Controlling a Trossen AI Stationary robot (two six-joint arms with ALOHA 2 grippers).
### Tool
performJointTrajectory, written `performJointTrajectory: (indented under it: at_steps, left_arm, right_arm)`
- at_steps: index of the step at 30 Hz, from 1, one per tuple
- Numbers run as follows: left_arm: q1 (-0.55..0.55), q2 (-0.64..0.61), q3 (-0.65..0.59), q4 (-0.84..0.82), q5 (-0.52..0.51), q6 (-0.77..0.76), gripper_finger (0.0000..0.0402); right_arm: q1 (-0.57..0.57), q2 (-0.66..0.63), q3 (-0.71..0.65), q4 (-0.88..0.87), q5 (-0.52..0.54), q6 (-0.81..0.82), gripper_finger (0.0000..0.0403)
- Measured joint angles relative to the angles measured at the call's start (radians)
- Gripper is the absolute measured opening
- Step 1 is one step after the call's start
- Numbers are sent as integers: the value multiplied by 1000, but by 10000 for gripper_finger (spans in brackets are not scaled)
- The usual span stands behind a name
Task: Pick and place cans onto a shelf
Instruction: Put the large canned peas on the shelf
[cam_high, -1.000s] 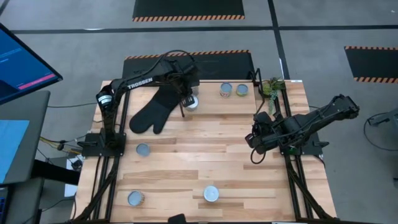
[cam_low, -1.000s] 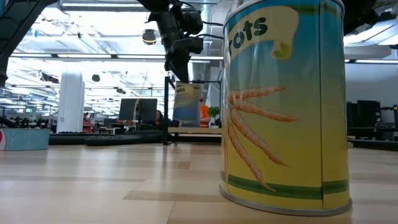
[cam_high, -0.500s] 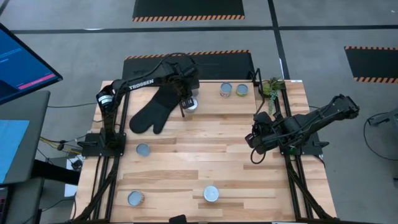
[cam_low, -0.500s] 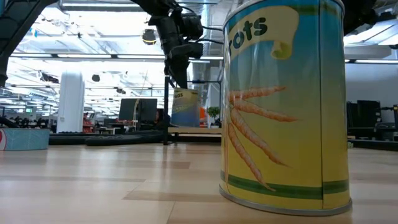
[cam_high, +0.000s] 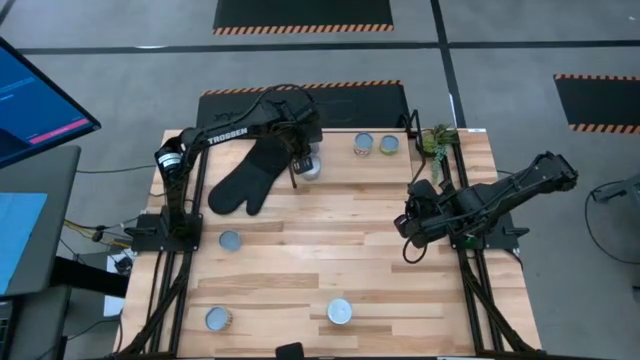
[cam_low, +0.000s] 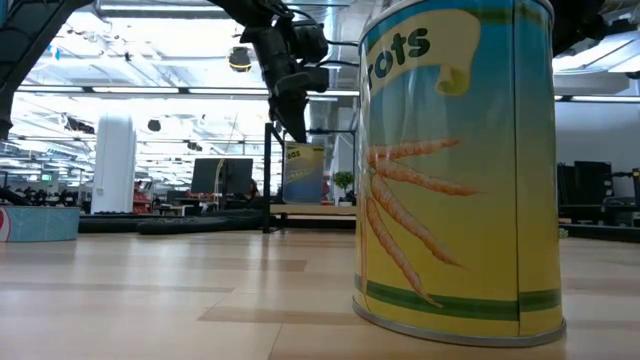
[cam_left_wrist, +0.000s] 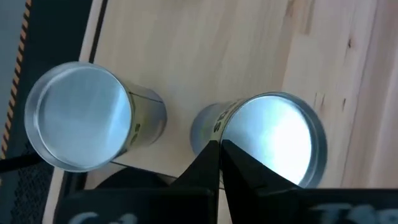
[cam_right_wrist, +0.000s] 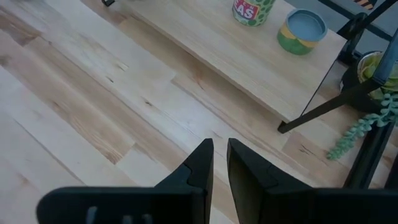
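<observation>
My left gripper (cam_high: 304, 160) sits in the upper middle of the overhead frame, over the left end of the shelf (cam_high: 340, 158), right beside the black oven mitt (cam_high: 250, 178). It is clamped on a can (cam_high: 311, 167), whose bright top shows just under my wrist. In the low view that can (cam_low: 303, 172) hangs below my fingers (cam_low: 297, 115) in the upper middle of the frame, its base down near the shelf board; whether it touches the board I cannot tell. From my left wrist, the two fingers (cam_left_wrist: 219, 163) press together at the bottom centre, against the rim of the can's round silver top (cam_left_wrist: 273, 140).

Two more cans stand on the shelf in the upper middle-right of the overhead frame: one with a labelled side (cam_high: 363, 144) and a green one (cam_high: 389, 145) just beside it. A small green plant (cam_high: 436, 141) sits at the shelf's right end.

My right gripper (cam_high: 409, 225) waits at the right of centre, well above the plank table (cam_high: 330, 250). Its fingers (cam_right_wrist: 198, 163) are parted by a narrow gap with nothing between them.

Three cans wait on the table: one at left centre (cam_high: 230, 241), one at lower left (cam_high: 218, 320), one at bottom centre (cam_high: 340, 311). A big carrot can (cam_low: 456, 170) fills the right half of the low view.
</observation>
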Motion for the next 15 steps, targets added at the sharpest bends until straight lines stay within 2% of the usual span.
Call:
performJointTrajectory:
  at_steps: [15]
  left_arm:
    - [8, 0, 0, 23, -24, 46, 7]
  right_arm:
    - [0, 0, 0, 0, -24, 0, 70]
